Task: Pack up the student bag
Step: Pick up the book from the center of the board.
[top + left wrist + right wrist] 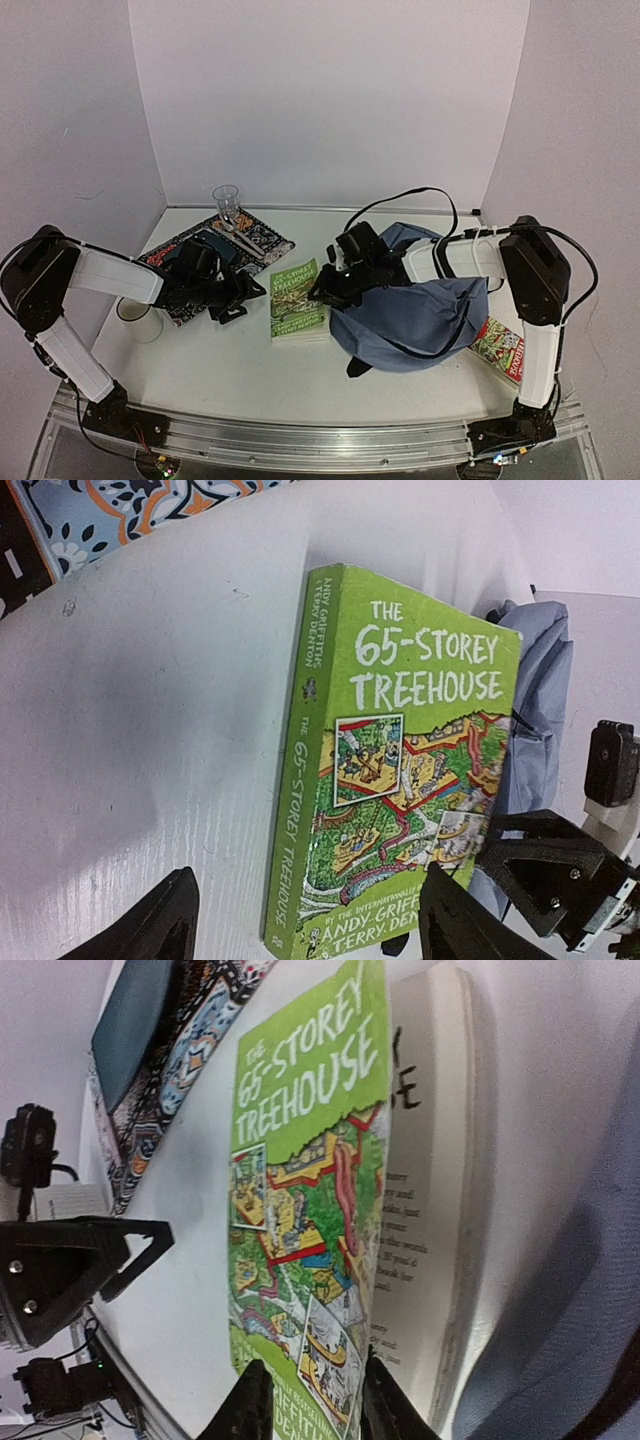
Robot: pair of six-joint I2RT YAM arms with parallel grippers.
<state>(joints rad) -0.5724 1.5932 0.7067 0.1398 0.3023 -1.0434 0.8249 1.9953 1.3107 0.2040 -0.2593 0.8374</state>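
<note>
Student bag (pixel 420 315) lies slumped on the bench (pixel 230 380) right of centre, under the right arm, touching the green book (pixel 298 298). Left hand (pixel 240 298) gapes wide, empty, beside the spine. Right hand (pixel 315 1410) straddles the lifted front cover; we cannot tell whether it grips. Risk: 1 cover bearing the book's weight may crease or tear.

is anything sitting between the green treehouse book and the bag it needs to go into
Only the right end effector, at the green book's bag-side edge with its fingers either side of the lifted front cover. Otherwise the student bag lies directly beside the book, nothing between them.
</note>
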